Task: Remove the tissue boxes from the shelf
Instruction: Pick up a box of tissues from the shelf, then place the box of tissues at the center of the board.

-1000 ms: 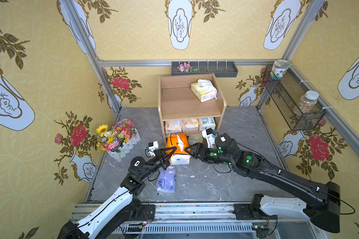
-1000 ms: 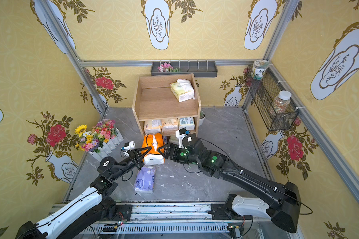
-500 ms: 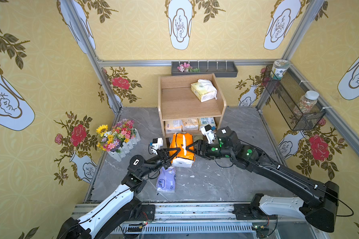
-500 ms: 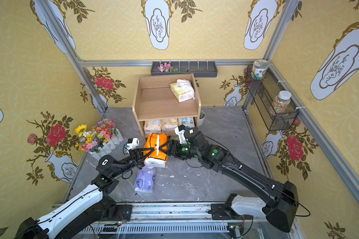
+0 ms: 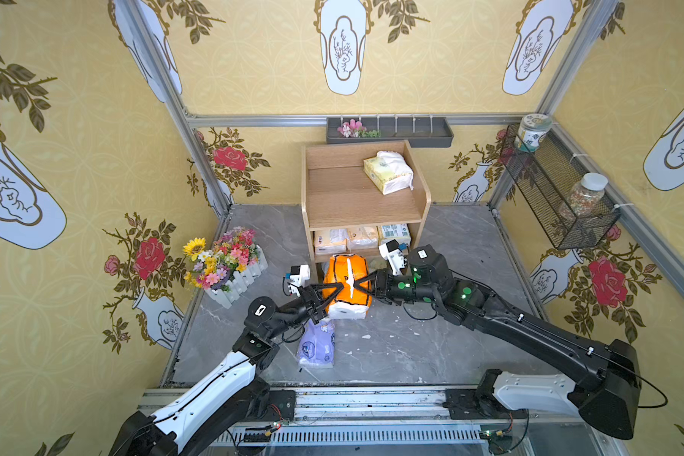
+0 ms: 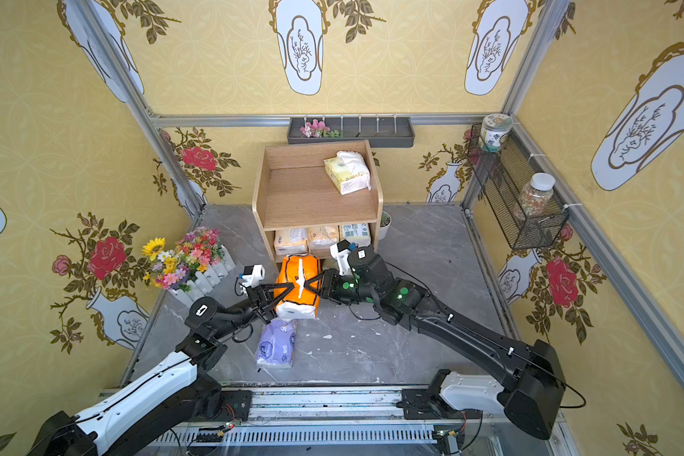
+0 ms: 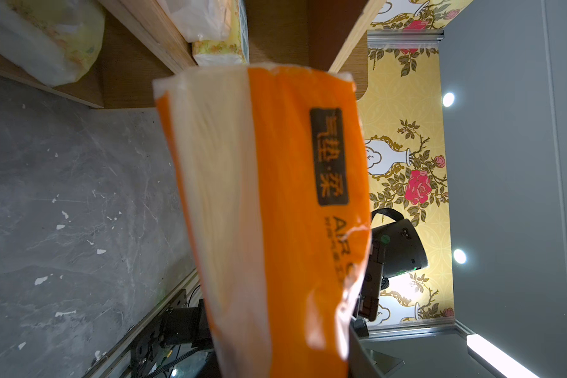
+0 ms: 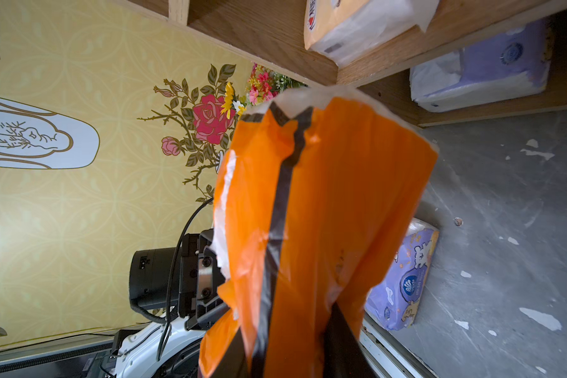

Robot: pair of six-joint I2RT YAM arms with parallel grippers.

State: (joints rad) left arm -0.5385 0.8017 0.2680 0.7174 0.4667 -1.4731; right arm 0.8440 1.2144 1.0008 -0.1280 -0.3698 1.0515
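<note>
- eight packs and one shelf [image 5: 348, 197] are seen.
- one orange pack [image 5: 336, 272] is held up in front of the shelf, off the floor [image 5: 391, 347].
- it is touched by two grippers, one from each side.
- the right gripper [image 5: 357, 285] is pinched shut on it.
- it is gripped by the left gripper [image 5: 331, 297] too.
- one yellow pack [image 5: 387, 175] is laid on top of the shelf.
- three are lined up in the middle row: a cream pack [image 5: 329, 241], a second cream pack [image 5: 362, 236] and a white pack [image 5: 393, 233].
- two are kept in the bottom row: a purple pack [image 8: 491, 62] and a pale pack [image 7: 46, 42].
- a second purple pack [image 5: 317, 347] is laid on the floor, near the left gripper.
</note>
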